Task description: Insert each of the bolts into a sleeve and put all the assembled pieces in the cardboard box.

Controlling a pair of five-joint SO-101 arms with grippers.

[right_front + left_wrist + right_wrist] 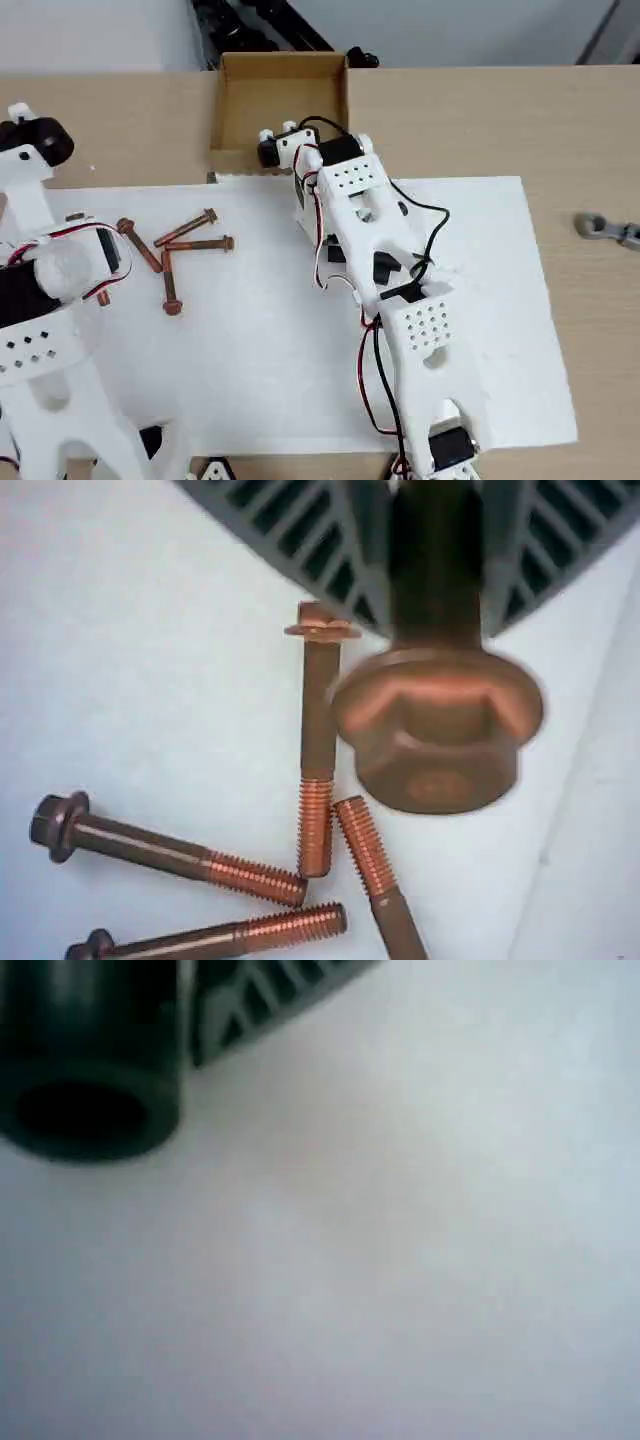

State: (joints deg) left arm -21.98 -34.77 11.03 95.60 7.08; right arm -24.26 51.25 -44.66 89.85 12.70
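Left gripper [436,580]: closed on the shank of one bolt [437,730]. Dark ribbed fingers [300,540] flank the shank. The flanged hex head points at the wrist camera.

Right gripper [190,1020]: holds a black sleeve [90,1100]. One ribbed finger lies against the sleeve's side. The open bore faces the wrist camera, above bare white sheet.

Bench [560,120]: light wood, seen from the high view.

White sheet [280,370]: covers most of the bench in front of both arms.

Left arm [50,360]: stands at the left edge of the sheet.

Right arm [400,300]: stretched across the middle of the sheet, its end at the far edge.

Cardboard box [228,110]: open-topped, on the bench at the far edge of the sheet, just beside the end of the right arm.

Loose bolts [185,245]: four, in a small cluster on the sheet between the arms, nearer the left arm and well apart from the box.
- The high view gives their position relative to the box and arms.
- The left wrist view gives their detail: copper-coloured, flanged hex heads, smooth shanks, bright thread over the end portion.
- In that view three thread ends lie close together. The held bolt hangs above them.

Metal tool [603,228]: lies on bare bench off the right edge of the sheet.
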